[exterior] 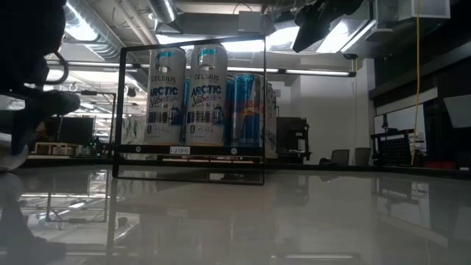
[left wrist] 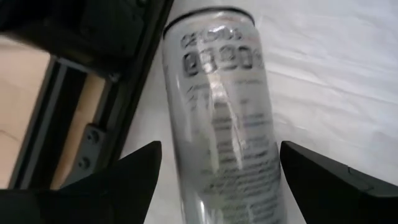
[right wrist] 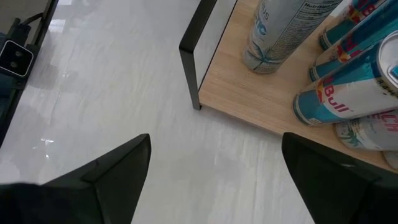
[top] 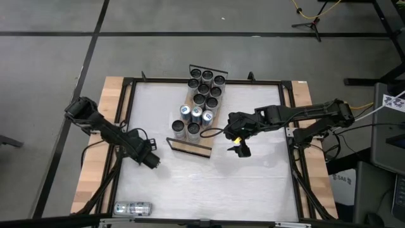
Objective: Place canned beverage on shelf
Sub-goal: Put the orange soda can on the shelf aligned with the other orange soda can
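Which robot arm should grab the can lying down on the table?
Probably the left. The lying can is at the table's near-left corner, and the left gripper is open and facing it. The right gripper sits empty beside the shelf.

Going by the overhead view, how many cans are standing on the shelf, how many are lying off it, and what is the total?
Cans standing on the shelf: 13, e.g.
Can lying on the table, near its front left corner: 1
Total: 14 cans

Light-wood shelf (top: 190,147) with black rails holds white and blue cans (exterior: 199,94).
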Controlling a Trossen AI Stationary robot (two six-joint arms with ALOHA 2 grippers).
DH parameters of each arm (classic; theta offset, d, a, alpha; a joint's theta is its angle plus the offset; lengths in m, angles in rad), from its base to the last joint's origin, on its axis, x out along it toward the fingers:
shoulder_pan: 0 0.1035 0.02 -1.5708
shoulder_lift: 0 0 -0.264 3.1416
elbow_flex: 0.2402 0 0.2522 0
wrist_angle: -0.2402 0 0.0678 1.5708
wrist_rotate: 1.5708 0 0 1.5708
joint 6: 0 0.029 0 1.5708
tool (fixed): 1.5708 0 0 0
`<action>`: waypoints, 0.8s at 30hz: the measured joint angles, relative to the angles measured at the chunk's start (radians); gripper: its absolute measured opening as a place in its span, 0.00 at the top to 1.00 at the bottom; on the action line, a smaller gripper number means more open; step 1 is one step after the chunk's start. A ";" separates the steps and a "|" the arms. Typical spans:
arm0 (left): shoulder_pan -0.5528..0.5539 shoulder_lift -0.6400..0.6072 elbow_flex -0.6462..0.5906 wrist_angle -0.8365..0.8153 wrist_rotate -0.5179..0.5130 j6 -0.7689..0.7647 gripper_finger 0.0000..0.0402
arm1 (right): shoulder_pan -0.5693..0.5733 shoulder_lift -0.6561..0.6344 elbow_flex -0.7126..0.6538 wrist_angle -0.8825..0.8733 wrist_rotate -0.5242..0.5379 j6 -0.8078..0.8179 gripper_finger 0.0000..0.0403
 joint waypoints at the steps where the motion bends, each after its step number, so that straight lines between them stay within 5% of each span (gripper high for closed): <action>1: 0.004 0.000 -0.007 0.000 0.000 0.004 0.20 | 0.000 0.000 0.000 0.000 0.000 0.000 0.11; 24: 0.027 -0.001 -0.040 -0.018 -0.041 0.060 0.20 | 0.000 0.000 0.000 0.000 0.000 0.000 0.11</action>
